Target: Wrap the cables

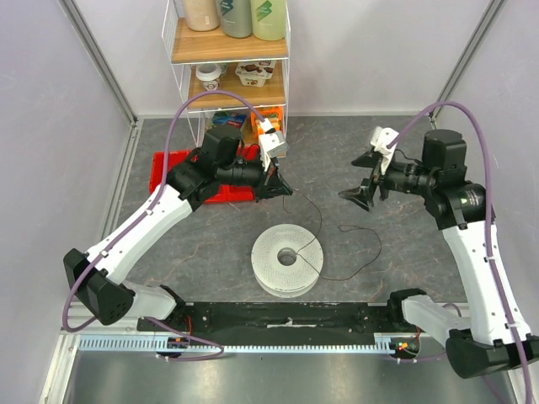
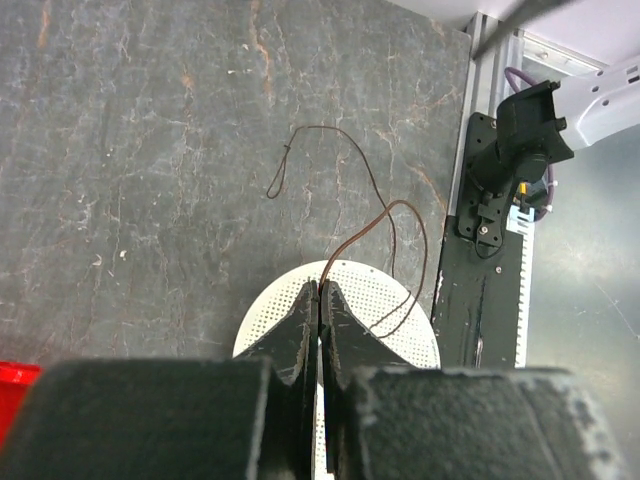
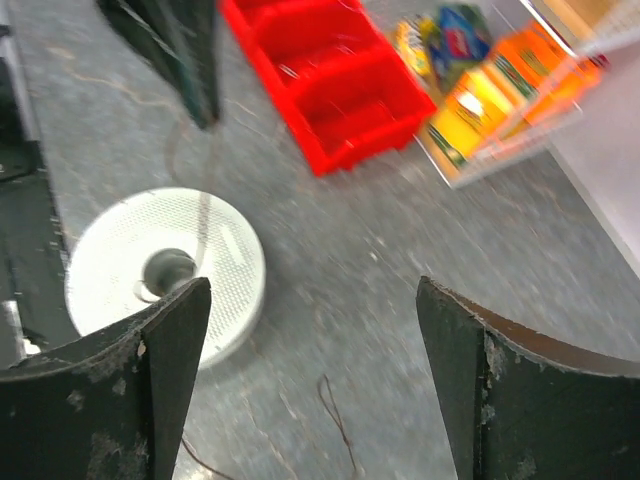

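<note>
Cable [image 2: 388, 204] in left hand [image 2: 320, 290], tub labels [image 1: 255, 73] illegible

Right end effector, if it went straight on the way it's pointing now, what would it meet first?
Probably the bare grey tabletop beside the white spool, going by the wrist view. Nothing stands between the open right end effector and that spot. Depth is unclear.

A thin dark wire [image 1: 318, 220] runs from the left gripper's [image 1: 285, 190] pinched fingers over the round white perforated spool [image 1: 274, 252]. The right gripper [image 1: 357, 177] gapes empty.
</note>
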Available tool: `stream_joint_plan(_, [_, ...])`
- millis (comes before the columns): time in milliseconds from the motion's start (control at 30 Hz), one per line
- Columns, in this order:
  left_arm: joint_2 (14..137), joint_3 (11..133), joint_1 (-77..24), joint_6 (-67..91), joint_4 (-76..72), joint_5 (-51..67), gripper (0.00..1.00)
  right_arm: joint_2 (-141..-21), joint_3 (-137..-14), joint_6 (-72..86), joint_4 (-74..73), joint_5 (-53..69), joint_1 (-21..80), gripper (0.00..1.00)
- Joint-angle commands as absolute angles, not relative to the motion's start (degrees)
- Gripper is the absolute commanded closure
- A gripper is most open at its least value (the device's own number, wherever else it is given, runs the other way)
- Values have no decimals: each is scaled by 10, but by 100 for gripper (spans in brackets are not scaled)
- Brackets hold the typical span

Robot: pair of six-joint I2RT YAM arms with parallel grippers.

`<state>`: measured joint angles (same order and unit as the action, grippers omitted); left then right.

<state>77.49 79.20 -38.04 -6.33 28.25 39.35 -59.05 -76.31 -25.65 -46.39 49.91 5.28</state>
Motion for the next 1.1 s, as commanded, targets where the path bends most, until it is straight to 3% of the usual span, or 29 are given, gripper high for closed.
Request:
stream_joint_plan(0, [785, 829, -388, -57, 298, 395, 98, -598, -766, -169, -387, 507, 137, 11])
stream_joint_plan(300, [780, 820, -389, -72, 305, 408, 98, -652, -758, -179, -381, 442, 277, 20])
stream_joint_plan(400, [777, 820, -391, -76, 305, 407, 99, -667, -753, -183, -381, 415, 314, 27])
stream_joint_plan(600, [766, 815, -390, -81, 308, 405, 98, -683, -742, -185, -371, 364, 343, 56])
stream_joint_plan(733, [750, 801, -390, -80, 308, 409, 98, -680, -735, -187, -370, 352, 343, 97])
stream_joint_plan(767, [747, 799, -388, -78, 309, 416, 98, -678, -734, -185, -368, 350, 343, 100])
stream_joint_plan(800, [744, 795, -387, -75, 310, 425, 94, -673, -732, -184, -364, 349, 343, 100])
stream_joint_plan(933, [723, 764, -339, -27, 280, 510, 56, -652, -726, -173, -347, 352, 343, 100])
stream_joint_plan(1067, [692, 709, -292, 22, 209, 557, 48, -634, -715, -157, -330, 380, 342, 100])
